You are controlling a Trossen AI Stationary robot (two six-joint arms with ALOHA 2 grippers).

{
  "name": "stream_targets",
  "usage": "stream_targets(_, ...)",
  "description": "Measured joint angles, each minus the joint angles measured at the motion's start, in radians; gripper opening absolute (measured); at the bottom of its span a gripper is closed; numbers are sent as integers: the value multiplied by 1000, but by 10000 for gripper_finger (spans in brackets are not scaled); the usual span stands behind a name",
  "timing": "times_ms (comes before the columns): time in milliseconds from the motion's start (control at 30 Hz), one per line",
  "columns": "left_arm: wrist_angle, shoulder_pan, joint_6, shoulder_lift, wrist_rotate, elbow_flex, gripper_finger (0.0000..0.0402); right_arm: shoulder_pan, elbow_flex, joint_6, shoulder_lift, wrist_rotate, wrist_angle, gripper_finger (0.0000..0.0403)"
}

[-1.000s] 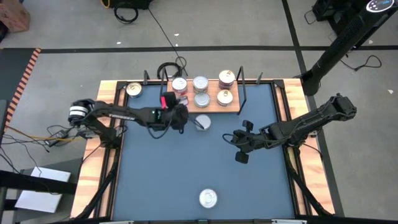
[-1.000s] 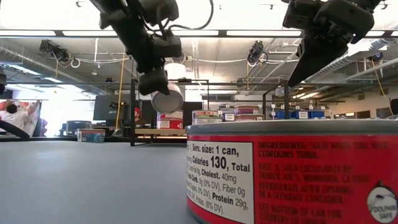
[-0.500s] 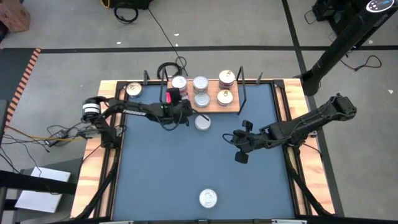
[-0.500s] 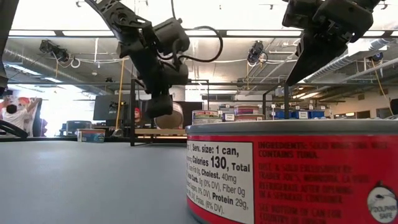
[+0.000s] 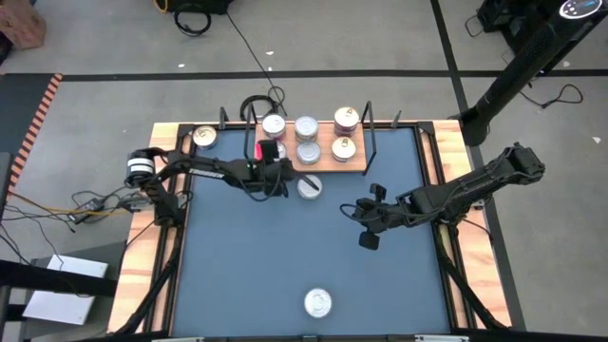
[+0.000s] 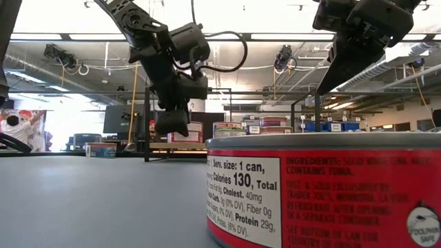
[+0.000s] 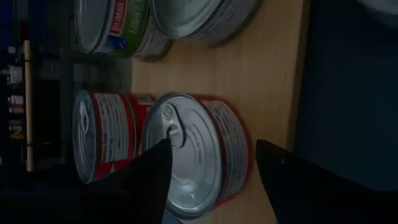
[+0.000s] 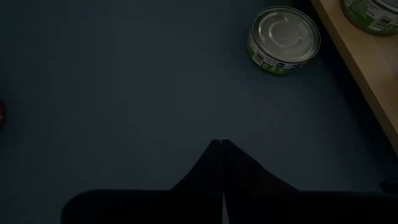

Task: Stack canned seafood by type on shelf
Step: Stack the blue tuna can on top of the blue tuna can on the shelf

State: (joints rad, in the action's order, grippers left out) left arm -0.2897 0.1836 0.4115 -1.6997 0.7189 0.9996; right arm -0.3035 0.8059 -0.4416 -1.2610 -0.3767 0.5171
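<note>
1. A red tin [image 7: 198, 155] sits on the shelf [image 5: 323, 159] at the board's 9 o'clock end, just in front of another red tin [image 7: 102, 140]. In the left wrist view the left claw [image 5: 275, 169] straddles it with fingers [image 7: 149, 171] spread wide and a gap showing on at least one side, so I judge it let go and resting on the wood.

2. Risk: if the claw lifts off at a slant, a finger could catch the tin's rim and drag it toward the shelf's near edge, which lies close by.

3. Risk: the two red tins stand almost touching. A sideways nudge on leaving could push the rear one against the black wire upright [image 5: 255, 123].

4. More tins fill the shelf toward 3 o'clock: silver-lidded ones [image 5: 307, 127] mid-board and gold-lidded ones [image 5: 344, 147] beyond. A wide swing of the left arm could clip them.

5. A green-labelled tin [image 8: 285, 40] lies on the blue table [image 5: 247, 266] just off the shelf's front edge, at about 6 o'clock from the claw. Backing straight out low could knock it.

6. Loose tins remain: one at the table's 10 o'clock corner [image 5: 203, 137] and one red tin [image 5: 317, 303] at 6 o'clock near the front rim.

7. The right claw [image 5: 366, 223] hangs over the table at about 3 o'clock, pinched shut and empty, well apart from the shelf. It poses little risk unless both arms go for the green tin together.
</note>
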Motion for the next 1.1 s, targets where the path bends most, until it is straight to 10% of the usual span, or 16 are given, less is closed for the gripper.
stream_targets(400, -83, -54, -29, 36, -11, 59, 203, 0, 0, 0, 0, 12, 0, 6)
stream_targets(833, 2, -165, -209, 184, -370, -51, 14, 1, 0, -35, 0, 13, -56, 27)
stream_targets(1100, 115, -228, -214, 329, -470, -219, 8, 1, 0, -26, 0, 13, -61, 12)
